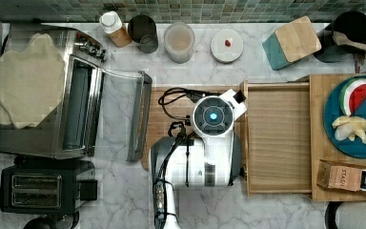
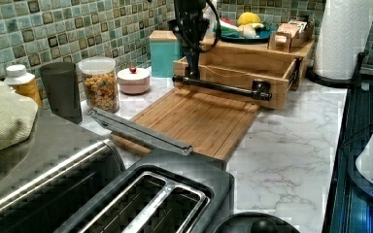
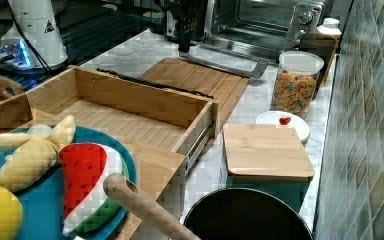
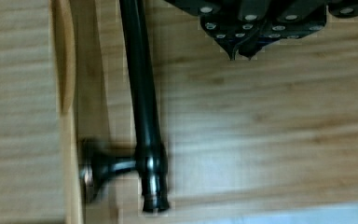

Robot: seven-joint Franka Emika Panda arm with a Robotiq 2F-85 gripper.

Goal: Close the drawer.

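The light-wood drawer (image 1: pixel 279 138) stands pulled out of its wooden box (image 1: pixel 321 143) towards the top view's left, and it is empty inside. A dark bar handle (image 2: pixel 223 86) runs along its front panel. My gripper (image 2: pixel 193 74) hangs straight down at the front of the drawer, close to the handle near its end at the left view's left. In the wrist view the handle (image 4: pixel 142 107) lies beside my gripper (image 4: pixel 240 52), whose fingers are shut together with nothing between them, over the cutting board. The drawer (image 3: pixel 120 120) is seen open from behind in the right view.
A wooden cutting board (image 2: pixel 194 121) lies in front of the drawer. Beyond it is a toaster oven with its door (image 1: pixel 138 114) folded down. A cereal jar (image 2: pixel 100 85), a dark cup (image 2: pixel 62 90) and a teal block (image 1: pixel 290 42) line the tiled wall. A blue plate (image 1: pixel 331 107) holding toy fruit sits on the box.
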